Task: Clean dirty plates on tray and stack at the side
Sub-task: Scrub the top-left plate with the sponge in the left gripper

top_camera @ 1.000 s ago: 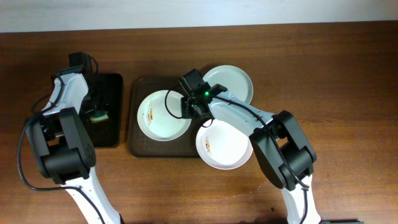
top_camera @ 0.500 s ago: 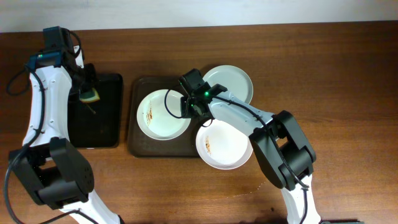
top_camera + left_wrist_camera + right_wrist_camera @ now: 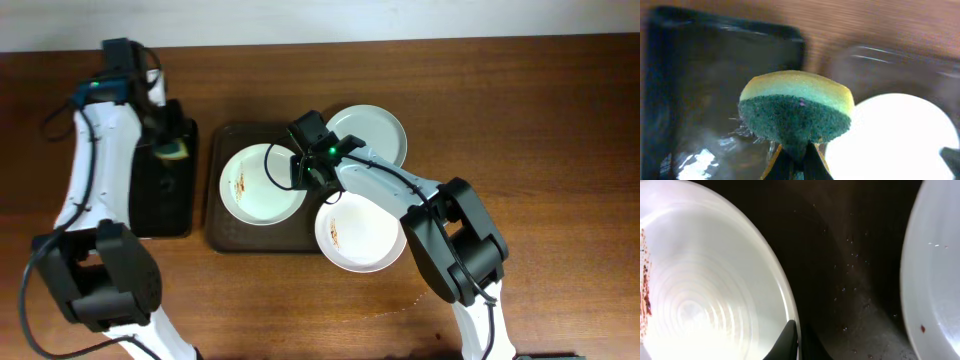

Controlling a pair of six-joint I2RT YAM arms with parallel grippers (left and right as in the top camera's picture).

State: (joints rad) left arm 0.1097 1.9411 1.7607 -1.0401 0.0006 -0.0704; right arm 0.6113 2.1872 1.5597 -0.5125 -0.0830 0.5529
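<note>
Could slip off thin rim pinch once sponge [image 3: 796, 107] presses down: R gripper [image 3: 799, 341] closed on right rim of smeared left plate [image 3: 255, 190] on brown tray [image 3: 215, 225], L gripper [image 3: 797, 161] clamping sponge above black tray [image 3: 150, 215], other 2 plates [image 3: 380, 135] crowding at right.

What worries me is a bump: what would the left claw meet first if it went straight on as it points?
Apart from the sponge it holds, the left claw would likely meet the black tray near its right edge; depth is unclear. The plate sits aside.
</note>
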